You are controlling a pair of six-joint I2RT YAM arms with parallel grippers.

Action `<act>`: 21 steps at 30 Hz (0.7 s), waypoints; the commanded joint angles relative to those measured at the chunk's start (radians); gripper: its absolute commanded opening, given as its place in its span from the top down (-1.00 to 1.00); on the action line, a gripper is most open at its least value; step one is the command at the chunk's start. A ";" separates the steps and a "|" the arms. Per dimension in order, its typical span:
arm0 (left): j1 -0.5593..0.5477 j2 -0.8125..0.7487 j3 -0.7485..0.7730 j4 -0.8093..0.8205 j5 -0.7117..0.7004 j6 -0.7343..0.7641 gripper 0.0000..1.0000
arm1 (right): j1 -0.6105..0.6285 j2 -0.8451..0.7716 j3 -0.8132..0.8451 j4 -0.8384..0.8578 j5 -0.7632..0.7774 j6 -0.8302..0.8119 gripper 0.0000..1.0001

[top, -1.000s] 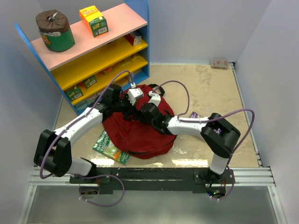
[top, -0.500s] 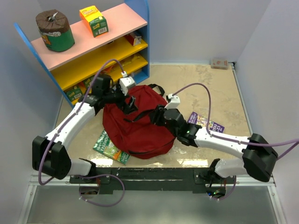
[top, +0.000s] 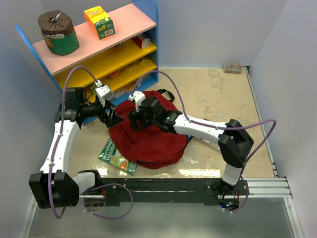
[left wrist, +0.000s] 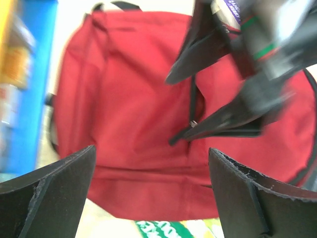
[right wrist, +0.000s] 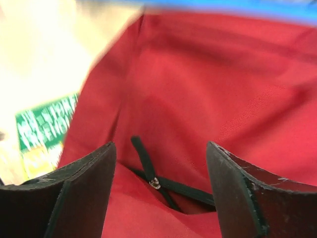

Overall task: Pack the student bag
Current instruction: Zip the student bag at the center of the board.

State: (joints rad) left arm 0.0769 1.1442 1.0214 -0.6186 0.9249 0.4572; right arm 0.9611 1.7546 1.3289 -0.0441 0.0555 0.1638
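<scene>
Listing from the top external view: a large dark-red soft fabric backpack with black straps and zips lies flat on the beige marbled tabletop, between the two arms.
- Left arm: it rises along the backpack's left side, bends at the elbow, and its forearm runs rightward. The left gripper is at the backpack's far-left edge.
- Right arm: its forearm stretches leftward across the backpack's far part. The right gripper is over the far-left area, near the left one and facing it.
- A blue-framed shelf unit with a pink top and yellow boards stands close to the backpack's far left.
- A green paperback book is tucked partly under the backpack's near-left edge.
- Bare tabletop shows beyond the backpack and to its right.

Left wrist view: both black fingers are spread wide with nothing between them. Only this view shows the right gripper's fingers from the front, parted above a thin black zip pull on the red fabric. The blue shelf post lies left of the backpack, blurred.

Right wrist view: the fingers are wide apart and grip nothing. The zip pull lies on the fabric between them, untouched. The green book is past the backpack's left edge.
</scene>
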 commanded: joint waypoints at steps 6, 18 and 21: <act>0.014 -0.032 -0.063 -0.021 0.109 0.038 -0.84 | 0.047 0.091 0.069 -0.063 -0.123 -0.138 -0.42; 0.017 -0.038 -0.098 -0.004 0.084 0.055 -0.79 | 0.060 0.144 0.085 -0.066 -0.004 -0.158 -0.11; 0.017 -0.038 -0.106 0.002 0.083 0.058 -0.78 | 0.065 0.155 0.104 -0.100 0.041 -0.188 -0.04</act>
State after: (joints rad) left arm 0.0898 1.1252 0.9310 -0.6422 0.9688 0.4950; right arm 1.0164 1.8885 1.3712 -0.1215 0.0109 0.0280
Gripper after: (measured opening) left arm 0.893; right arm 0.537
